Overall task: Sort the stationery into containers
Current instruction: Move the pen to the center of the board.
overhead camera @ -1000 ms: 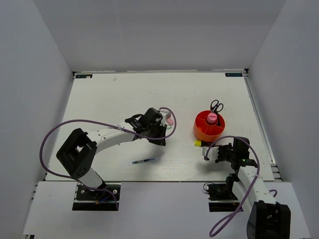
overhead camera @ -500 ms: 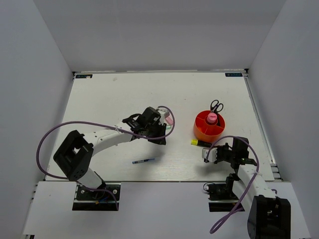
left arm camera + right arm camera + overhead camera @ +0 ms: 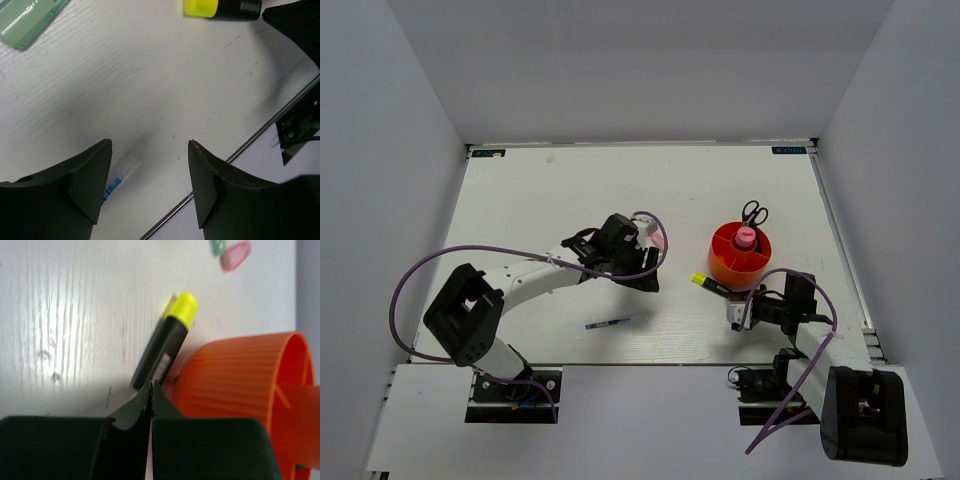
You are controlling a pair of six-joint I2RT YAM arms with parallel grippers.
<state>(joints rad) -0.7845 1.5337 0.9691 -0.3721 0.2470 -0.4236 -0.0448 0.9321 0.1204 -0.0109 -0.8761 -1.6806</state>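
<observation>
The orange-red cup holds the black-handled scissors and the fat pink tube. A black marker with a yellow cap lies against the cup's near-left side. It also shows in the right wrist view, beside the cup's wall. My right gripper is shut, its tips touching the marker's black end. My left gripper is open and empty above the table. The thin pen lies below it, partly behind the left finger. A pale green marker and a pink marker lie near the left wrist.
The thin pen lies alone toward the table's front. The table's front edge runs close to the left gripper. Both arms' purple cables loop over the near table. White walls enclose the table on three sides.
My shut right gripper has moved left. The yellow-capped marker has slid left along the cup and turned diagonal. My left gripper has opened wider.
</observation>
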